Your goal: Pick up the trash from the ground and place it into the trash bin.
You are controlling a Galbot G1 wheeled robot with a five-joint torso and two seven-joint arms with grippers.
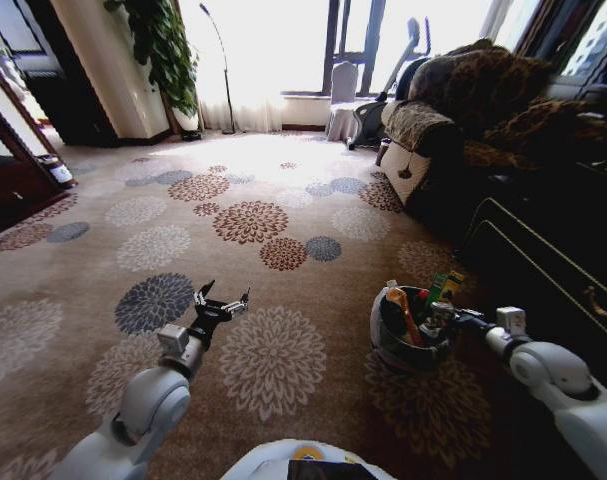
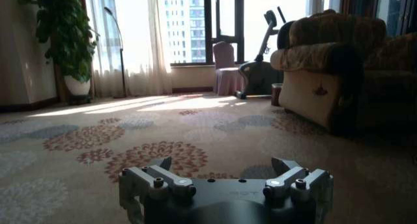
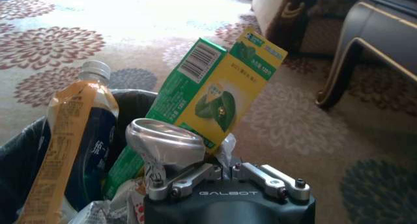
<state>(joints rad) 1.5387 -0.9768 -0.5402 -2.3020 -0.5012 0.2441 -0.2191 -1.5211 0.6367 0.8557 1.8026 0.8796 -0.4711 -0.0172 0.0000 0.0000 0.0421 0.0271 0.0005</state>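
**Right gripper at the trash bin; left gripper idle over the carpet**

Trash bin (image 1: 408, 345), lower right of centre in the head view: round, dark, lined with a translucent grey bag, standing on the flower-patterned carpet (image 1: 273, 250) beside a dark cabinet (image 1: 553, 270) at the right edge. Already inside, upright and crowded: an orange-labelled plastic bottle (image 3: 72, 146) with white cap, left of frame in the right wrist view; a green-and-yellow carton (image 3: 221, 97), tilted, rising above the rim at centre; further small trash pieces at the bottom edge, too cramped to identify.

Right gripper (image 1: 443, 318) over the bin's rim, right arm entering from the lower right corner. Jaws almost shut beside a crushed silver can (image 3: 166, 143), open mouth facing the camera, just in front of the carton; whether touching it, cannot tell.

Left gripper (image 1: 221, 305), lower left of centre in the head view, hanging above bare carpet, well apart from the bin. Jaws released, spread wide, grasping nothing.

Background, upper right of the head view: patterned sofa (image 1: 473, 100). Upper left: potted plant (image 1: 163, 45) beside bright windows.
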